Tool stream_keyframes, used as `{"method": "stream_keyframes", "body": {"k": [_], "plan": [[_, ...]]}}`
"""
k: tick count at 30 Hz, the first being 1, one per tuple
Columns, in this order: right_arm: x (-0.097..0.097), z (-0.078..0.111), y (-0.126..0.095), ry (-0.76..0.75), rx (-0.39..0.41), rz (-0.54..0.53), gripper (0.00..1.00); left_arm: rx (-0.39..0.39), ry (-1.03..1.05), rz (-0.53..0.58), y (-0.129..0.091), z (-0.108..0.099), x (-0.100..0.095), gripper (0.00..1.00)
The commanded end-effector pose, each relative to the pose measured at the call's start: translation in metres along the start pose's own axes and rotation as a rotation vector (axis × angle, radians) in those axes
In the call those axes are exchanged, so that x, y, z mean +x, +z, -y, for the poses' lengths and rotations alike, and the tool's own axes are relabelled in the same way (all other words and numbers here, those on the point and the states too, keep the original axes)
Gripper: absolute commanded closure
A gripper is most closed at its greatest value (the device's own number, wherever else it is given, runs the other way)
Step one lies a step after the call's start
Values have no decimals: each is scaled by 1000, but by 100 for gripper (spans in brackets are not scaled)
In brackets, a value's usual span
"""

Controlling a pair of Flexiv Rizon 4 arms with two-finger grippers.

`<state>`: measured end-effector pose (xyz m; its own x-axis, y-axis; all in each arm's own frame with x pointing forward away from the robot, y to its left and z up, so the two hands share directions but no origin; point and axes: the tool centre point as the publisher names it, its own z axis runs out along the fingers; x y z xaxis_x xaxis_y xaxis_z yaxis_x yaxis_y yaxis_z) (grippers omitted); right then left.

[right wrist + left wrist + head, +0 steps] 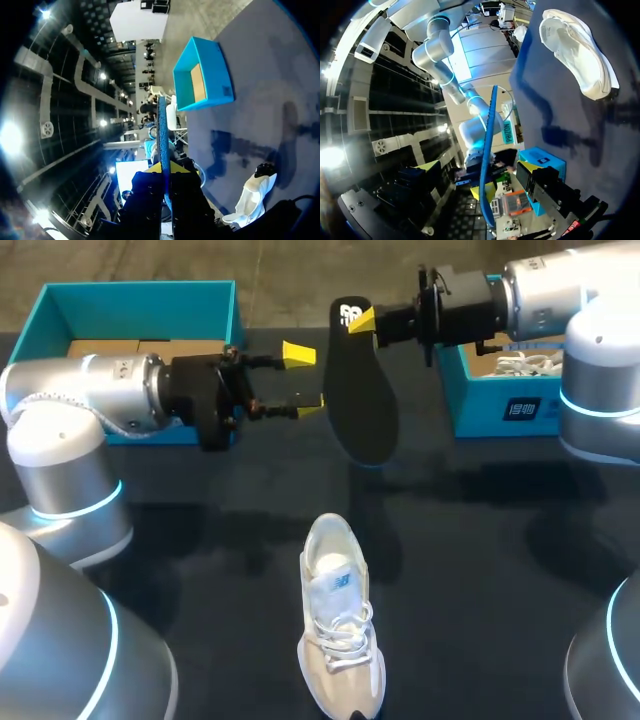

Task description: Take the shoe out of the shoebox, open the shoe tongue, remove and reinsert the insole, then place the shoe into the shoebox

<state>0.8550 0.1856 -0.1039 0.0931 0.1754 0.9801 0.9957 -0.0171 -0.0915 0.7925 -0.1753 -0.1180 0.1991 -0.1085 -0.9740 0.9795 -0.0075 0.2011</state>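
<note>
While the right hand (362,320) is clenched on the top end of the black insole (362,400), that insole hangs in the air over the far part of the table (200,570). Its long axis runs from the hand down toward the near side. What the coming move turns on, I judge, is how the insole lines up with the white shoe (340,630). The shoe lies on the table nearer the robot, well apart from the insole's free end. Its toe points toward the robot and its opening faces the insole, so the two long axes run nearly in line. The left hand (305,382) is released, fingers spread, with their tips just beside the insole's edge at about mid-length; whether they touch it I cannot tell. The left hand looks nearer to the shoe than the right hand. The left shoebox (140,295) stands behind the left hand and the right shoebox (500,405) beside the right arm — neither stands between insole and shoe.
</note>
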Motion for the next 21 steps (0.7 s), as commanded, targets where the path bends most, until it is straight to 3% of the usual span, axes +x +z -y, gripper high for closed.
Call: {"method": "stream_keyframes", "body": {"k": [1,6,8,9,21], "plan": [[0,-1,2,1,0,1,100,-28,-1,2,10,1,1,0],[0,-1,2,1,0,1,100,-40,-13,7,15,-2,0,2],[0,-1,2,1,0,1,100,-48,-12,-1,17,-2,1,24],[0,-1,2,1,0,1,100,-48,-11,-3,18,-2,2,28],[0,-1,2,1,0,1,100,-55,-15,-20,28,-5,6,50]]}}
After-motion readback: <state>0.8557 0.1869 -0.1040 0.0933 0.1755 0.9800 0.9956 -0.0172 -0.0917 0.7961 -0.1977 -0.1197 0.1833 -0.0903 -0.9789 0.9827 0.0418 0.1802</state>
